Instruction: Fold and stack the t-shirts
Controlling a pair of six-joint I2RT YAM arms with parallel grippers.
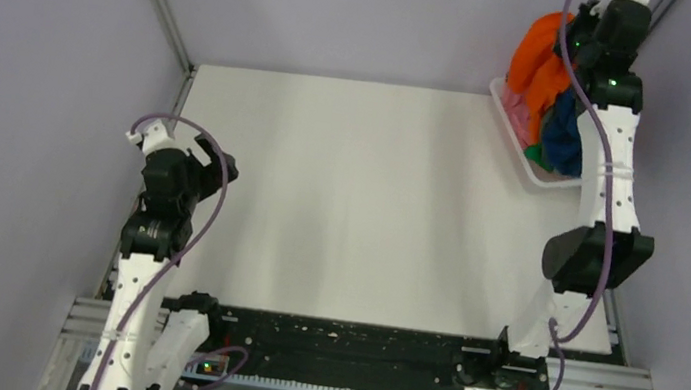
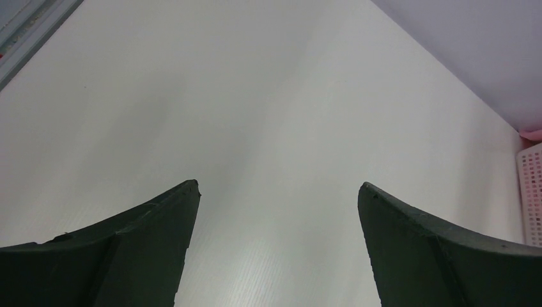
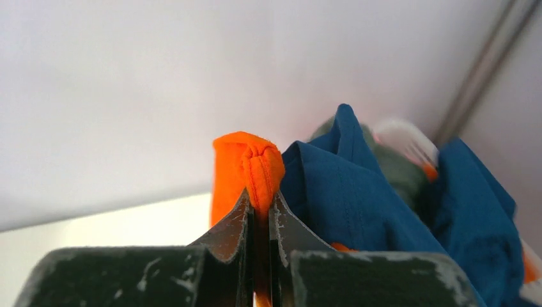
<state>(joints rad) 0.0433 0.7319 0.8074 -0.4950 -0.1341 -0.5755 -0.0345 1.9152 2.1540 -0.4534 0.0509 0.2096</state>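
Right gripper (image 3: 259, 199) clamps orange tee (image 3: 246, 160) above basket (image 1: 527, 164)!
Pinch might slip, blue tee (image 3: 345, 188) might drag out; left gripper (image 2: 278, 192) gapes idle.

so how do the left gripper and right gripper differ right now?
1. The left gripper has its jaws wide apart; the right gripper has its jaws shut.
2. The left gripper holds nothing; the right gripper pinches a fold of the orange t-shirt.
3. The left gripper is over the table near its left edge; the right gripper is up at the basket in the far right corner.
Shared: the same dark two-finger build.
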